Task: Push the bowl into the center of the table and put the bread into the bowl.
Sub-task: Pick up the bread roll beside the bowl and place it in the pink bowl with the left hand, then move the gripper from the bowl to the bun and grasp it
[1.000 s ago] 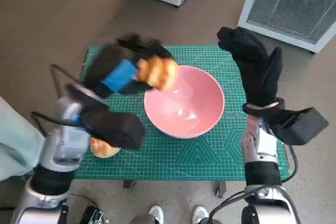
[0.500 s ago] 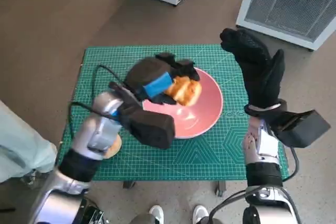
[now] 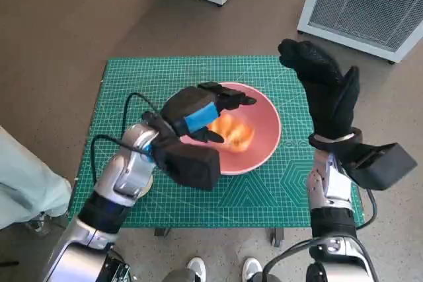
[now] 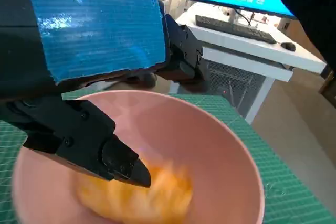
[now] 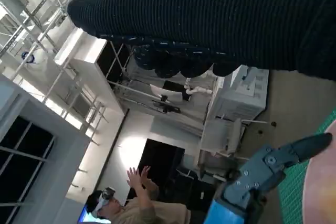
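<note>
A second bread roll (image 3: 137, 186) lies on the green mat (image 3: 132, 84).

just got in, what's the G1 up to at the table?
It is putting bread into a pink bowl that sits near the middle of the green mat. The left robot hand hovers over the bowl with its fingers apart, and the bread lies blurred inside the bowl below it, apparently just let go. The right robot hand is raised beside the bowl, holding nothing. A second bread piece peeks out from under the left forearm.

Left hand (image 3: 198, 113) — blue-taped; right hand (image 3: 324, 90) — black knit.
</note>
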Robot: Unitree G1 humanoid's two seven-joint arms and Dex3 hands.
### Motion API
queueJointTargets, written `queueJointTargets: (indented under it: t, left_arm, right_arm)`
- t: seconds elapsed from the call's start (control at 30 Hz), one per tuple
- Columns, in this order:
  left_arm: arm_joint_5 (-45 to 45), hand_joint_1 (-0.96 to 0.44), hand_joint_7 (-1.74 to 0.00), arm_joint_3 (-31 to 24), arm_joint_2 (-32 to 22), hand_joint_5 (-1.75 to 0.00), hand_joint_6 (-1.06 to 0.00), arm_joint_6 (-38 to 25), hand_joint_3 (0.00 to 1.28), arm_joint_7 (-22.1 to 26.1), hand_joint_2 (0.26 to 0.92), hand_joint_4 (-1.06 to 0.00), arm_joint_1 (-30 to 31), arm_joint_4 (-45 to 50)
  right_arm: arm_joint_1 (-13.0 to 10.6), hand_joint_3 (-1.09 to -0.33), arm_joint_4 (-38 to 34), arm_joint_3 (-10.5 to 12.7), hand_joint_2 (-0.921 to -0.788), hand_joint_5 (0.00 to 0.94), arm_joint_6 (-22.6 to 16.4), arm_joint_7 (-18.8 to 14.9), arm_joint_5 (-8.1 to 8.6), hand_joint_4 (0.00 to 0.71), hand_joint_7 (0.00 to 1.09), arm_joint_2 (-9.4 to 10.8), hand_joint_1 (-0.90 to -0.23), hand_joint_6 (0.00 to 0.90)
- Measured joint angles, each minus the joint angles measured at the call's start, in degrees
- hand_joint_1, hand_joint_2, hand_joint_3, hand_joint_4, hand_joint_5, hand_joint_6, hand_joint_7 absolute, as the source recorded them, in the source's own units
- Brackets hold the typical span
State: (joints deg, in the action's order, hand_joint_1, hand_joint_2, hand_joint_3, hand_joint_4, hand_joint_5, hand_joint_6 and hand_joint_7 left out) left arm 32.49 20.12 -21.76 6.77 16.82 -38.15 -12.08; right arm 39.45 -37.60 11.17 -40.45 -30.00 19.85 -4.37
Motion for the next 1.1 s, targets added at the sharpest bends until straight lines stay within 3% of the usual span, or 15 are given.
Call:
queueJointTargets:
  t: [0.27, 0.6, 1.1]
  left_arm:
    - [0.16, -0.18, -0.02, -3.30, -3.79, 0.00, -0.32, -3.34, 0.00, 3.37, 0.797, -0.17, 3.76, 9.27]
    - [-6.43, -0.16, -0.02, -12.54, -9.52, -0.01, -0.33, -9.09, 0.00, 10.71, 0.770, -0.19, 9.86, 23.61]
    - [-7.13, -0.17, 0.00, -23.94, -20.55, 0.00, -0.32, -15.15, 0.00, 16.47, 0.727, -0.19, 23.71, 35.34]
  right_arm:
    - [-0.15, -0.730, 0.23, -0.07, -0.921, 0.000, 0.39, 0.76, -0.04, 0.232, 0.42, 0.01, -0.667, 0.101]
    - [-0.19, -0.732, 0.38, -0.15, -0.921, 0.000, 0.78, 1.00, 0.05, 0.231, 0.43, 0.23, -0.669, 0.120]
    - [0.12, -0.725, -0.75, -0.18, -0.921, 0.002, 1.04, 0.96, 0.17, 0.231, 0.44, 0.82, -0.675, 0.145]
